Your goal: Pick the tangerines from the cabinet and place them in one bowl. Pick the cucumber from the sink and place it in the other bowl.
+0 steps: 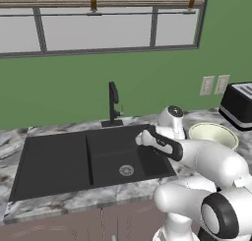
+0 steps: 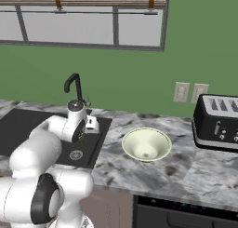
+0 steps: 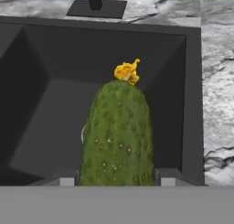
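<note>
Cucumber (image 3: 118,134) green, bumpy, yellow flower stub at far tip, clamped between fingertips (image 3: 67,181) of gripper (image 3: 117,182), held over right basin of black sink (image 3: 41,109). Round metal drain (image 1: 126,170) on basin floor below. Faucet (image 1: 113,105) at far edge of sink. Pale bowl (image 2: 146,144) on marble counter (image 2: 186,166) right of sink, apart from it. Black toaster (image 2: 217,122) further right, near wall.
</note>
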Motion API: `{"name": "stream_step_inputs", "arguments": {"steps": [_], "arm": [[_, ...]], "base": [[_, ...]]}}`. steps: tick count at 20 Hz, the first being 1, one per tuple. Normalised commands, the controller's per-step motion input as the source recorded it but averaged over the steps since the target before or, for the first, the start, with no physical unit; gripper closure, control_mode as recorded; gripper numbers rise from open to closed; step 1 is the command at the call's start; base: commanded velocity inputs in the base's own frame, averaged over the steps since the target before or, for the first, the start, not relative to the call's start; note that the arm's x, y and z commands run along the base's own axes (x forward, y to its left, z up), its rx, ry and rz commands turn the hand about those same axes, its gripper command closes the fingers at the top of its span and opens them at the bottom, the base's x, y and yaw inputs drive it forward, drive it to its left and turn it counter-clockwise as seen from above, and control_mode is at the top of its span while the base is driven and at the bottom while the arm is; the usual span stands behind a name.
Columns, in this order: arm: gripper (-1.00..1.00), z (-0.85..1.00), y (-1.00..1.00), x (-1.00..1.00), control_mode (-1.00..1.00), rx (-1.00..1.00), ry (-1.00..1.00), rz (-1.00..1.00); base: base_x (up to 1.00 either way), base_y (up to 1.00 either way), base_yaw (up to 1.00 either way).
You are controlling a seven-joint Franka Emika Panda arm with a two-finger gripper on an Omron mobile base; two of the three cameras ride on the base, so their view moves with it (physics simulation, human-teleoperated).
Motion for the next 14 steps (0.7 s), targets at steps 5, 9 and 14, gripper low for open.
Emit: {"name": "stream_step_inputs", "arguments": {"steps": [5, 9, 14], "arm": [[1.0, 0.96, -0.01, -0.08, -1.0, 0.01, 0.05, 0.0], [1.0, 0.77, -0.09, -0.14, -1.0, 0.0, 0.12, -0.02], [1.0, 0.5, -0.11, -0.37, -1.0, 0.0, 0.1, -0.11]], "base": [[0.0, 0.0, 0.0], [0.0, 0.0, 0.0], [0.0, 0.0, 0.0]]}}
